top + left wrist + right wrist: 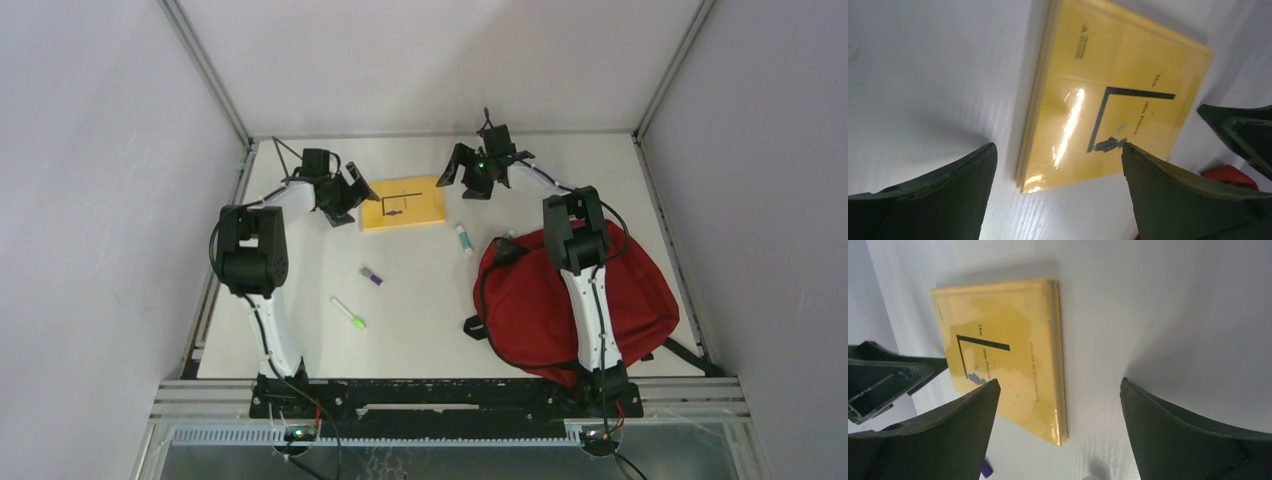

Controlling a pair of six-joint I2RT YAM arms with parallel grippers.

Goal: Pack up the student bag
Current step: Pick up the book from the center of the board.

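The left pincer (356,195) and right pincer (463,178) are hovering, jaws apart, on either side of a yellow book (403,203) that is lying flat on the far part of the surface (420,330). The red bag (530,300) is lying near right, well apart from the book. Because the book is lying flush, one jaw is probably needing to work under an edge. The right arm (585,290) is crossing the bag, so whether it is open is impossible to tell.

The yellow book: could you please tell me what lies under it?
Only the white table shows around the yellow book, which lies flat on it. The patch directly beneath is covered, so anything there cannot be seen.
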